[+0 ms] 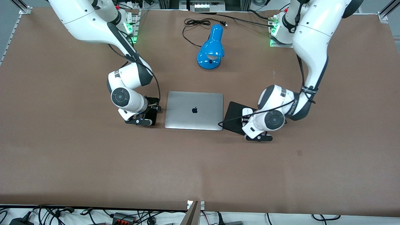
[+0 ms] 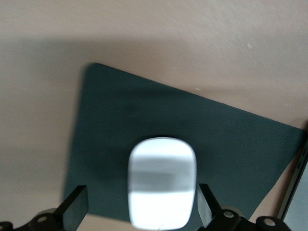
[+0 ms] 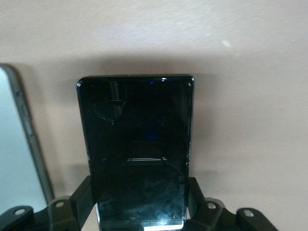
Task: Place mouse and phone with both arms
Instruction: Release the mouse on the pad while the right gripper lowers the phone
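The white mouse [image 1: 247, 112] lies on a black square pad [image 1: 232, 117] beside the laptop, toward the left arm's end of the table. My left gripper [image 1: 250, 124] is low over it. In the left wrist view the left gripper [image 2: 142, 209] is open around the mouse [image 2: 162, 180]; one finger [image 2: 77, 204] stands well clear, the other is right beside it. The black phone [image 1: 152, 117] is beside the laptop, toward the right arm's end. In the right wrist view my right gripper [image 3: 139, 199] is shut on the phone [image 3: 137, 134], its fingers [image 3: 83, 197] against both long edges, low at the table.
A closed silver laptop [image 1: 194, 110] lies between the two grippers. A blue desk lamp [image 1: 211, 48] with a black cable lies farther from the front camera, between the arm bases. The brown table [image 1: 200, 162] stretches toward the front camera.
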You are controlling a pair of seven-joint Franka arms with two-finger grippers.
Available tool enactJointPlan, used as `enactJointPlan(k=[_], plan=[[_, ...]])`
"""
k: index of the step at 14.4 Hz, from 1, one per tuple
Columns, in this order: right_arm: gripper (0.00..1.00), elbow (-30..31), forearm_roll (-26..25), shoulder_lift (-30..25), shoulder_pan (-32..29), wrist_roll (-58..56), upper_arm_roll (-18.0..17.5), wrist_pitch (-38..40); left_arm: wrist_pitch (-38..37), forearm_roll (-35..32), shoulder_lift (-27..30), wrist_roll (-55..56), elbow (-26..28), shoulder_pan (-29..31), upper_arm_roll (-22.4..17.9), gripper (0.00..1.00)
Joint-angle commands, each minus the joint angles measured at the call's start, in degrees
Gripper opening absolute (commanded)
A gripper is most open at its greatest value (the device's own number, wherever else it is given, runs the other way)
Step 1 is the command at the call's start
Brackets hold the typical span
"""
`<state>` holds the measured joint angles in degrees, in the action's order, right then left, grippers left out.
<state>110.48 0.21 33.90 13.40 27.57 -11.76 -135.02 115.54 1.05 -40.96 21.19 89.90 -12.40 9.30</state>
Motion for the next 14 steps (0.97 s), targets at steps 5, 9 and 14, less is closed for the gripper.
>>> enactJointPlan(k=[5, 9, 14], plan=[[0.35, -1.31, 0.06, 0.91, 1.19, 0.65, -0.02, 0.1, -15.14, 0.1, 15.82, -0.53, -0.76, 12.13, -0.24, 1.0], [1.0, -1.31, 0.67, 0.56, 0.92, 1.34, 0.07, 0.1, -29.37, 0.18, 16.09, -0.8, -9.55, 15.55, 0.1, 1.0], [1.0, -2.8, 0.14, -5.93, 0.57, 0.12, 0.42, 2.99, -41.89, -0.26, 20.03, -1.15, -15.63, 16.8, 0.1, 1.0]])
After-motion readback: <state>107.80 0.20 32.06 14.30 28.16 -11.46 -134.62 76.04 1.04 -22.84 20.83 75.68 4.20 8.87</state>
